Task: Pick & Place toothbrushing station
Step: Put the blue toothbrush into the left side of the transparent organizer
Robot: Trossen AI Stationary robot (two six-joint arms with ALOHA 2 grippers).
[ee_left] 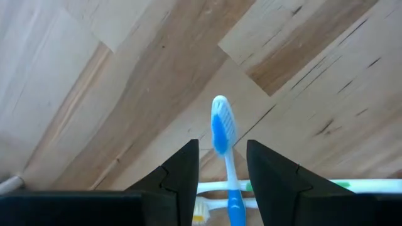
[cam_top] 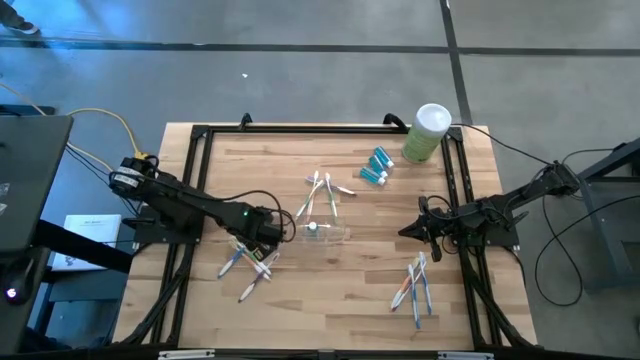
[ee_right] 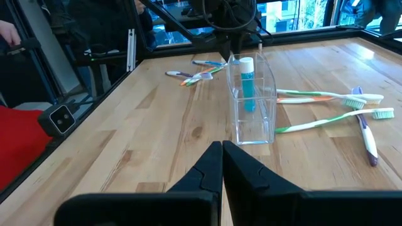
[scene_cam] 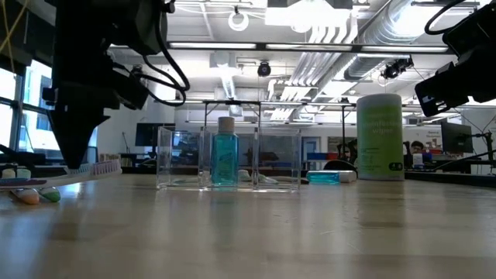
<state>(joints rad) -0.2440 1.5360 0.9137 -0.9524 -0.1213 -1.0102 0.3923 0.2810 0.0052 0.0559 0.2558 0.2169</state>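
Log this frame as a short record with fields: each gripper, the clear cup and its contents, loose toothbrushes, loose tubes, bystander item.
left gripper: low over the table's left side, fingers astride a blue toothbrush
right gripper: shut, empty, raised at the table's right
clear cup: upright mid-table, one blue tube standing inside
loose toothbrushes: clusters at left, centre, right
loose tubes: lying near the far edge
green canister: far right corner

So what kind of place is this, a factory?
More likely a lab or open office: exposed ceiling ducts and monitors behind a wooden table, where two arms work among toothbrushes.
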